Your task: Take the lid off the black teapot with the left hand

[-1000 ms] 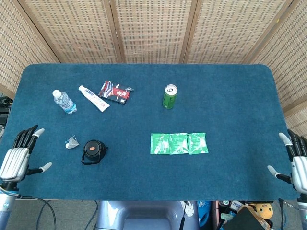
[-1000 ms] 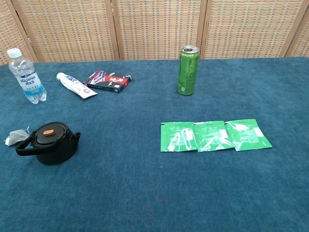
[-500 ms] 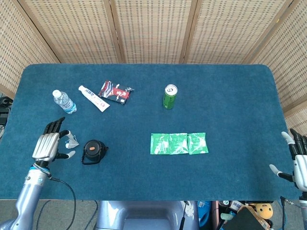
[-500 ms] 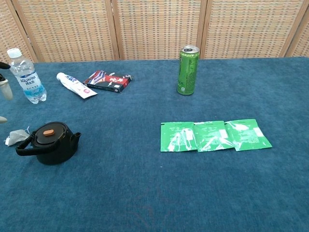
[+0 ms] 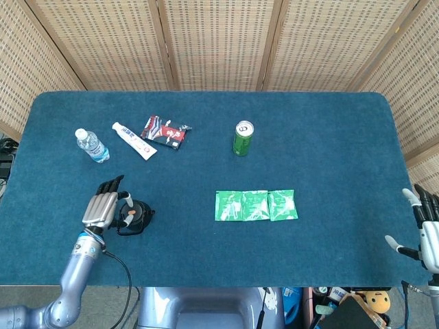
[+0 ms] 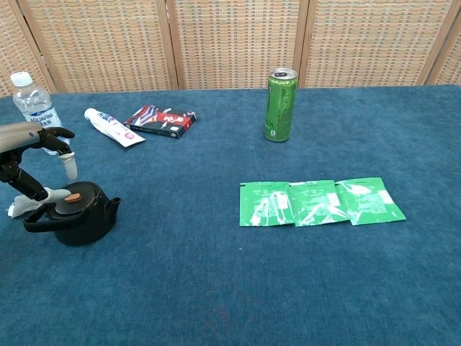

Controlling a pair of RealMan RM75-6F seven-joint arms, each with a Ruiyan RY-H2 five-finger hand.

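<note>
**Left hand over the teapot**

The left hand [image 5: 103, 208] hovered with thumb and finger closing in on the knob of the black teapot [image 5: 134, 217], whose lid [image 5: 129, 213] sat in place. A water bottle [image 5: 91, 145], toothpaste tube [image 5: 134, 140], green can [image 5: 242, 138] and green sachets [image 5: 256, 205] lay on the blue table [image 5: 329, 157]. The right hand [image 5: 426, 238] hovered open at the table's edge.

A green can [image 6: 282, 104] is standing upright toward the back of the blue tabletop [image 6: 238, 288], and three green packets [image 6: 320, 202] are lying flat side by side nearer the front, edges touching. At the back left, a water bottle [image 6: 39, 112] is standing upright, with a white tube [image 6: 113, 127] and a dark red-patterned box [image 6: 161, 120] lying just beside each other to its right, while a small grey-white tea bag [image 6: 26, 205] is lying near the left edge.
</note>
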